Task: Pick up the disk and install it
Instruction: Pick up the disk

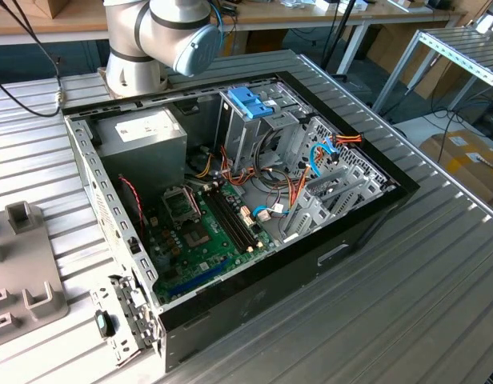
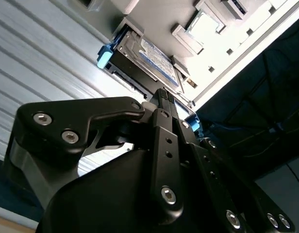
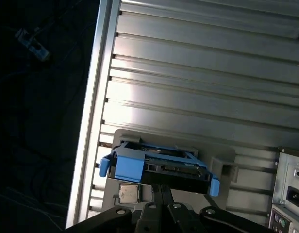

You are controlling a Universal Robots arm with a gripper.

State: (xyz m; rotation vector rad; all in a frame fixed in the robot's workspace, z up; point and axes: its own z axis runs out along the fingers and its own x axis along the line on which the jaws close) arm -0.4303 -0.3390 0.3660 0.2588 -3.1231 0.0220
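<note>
1. in both wrist views the disk stands upright in its light-blue frame on a grey tray, which rests on the ribbed metal surface.
2. the pincer sits right at the disk's near edge; it is shut and holds nothing.
3. the second wrist view shows the disk's white and blue label, facing sideways; the first wrist view shows the disk's edge and the blue tabs at both ends of the frame.
4. the first wrist view also shows the surface's edge next to the tray.
5. the exterior view shows the open case lying on the surface, with the arm behind it.
6. inside the case, a blue latch tops the grey cage, next to the board.
</note>
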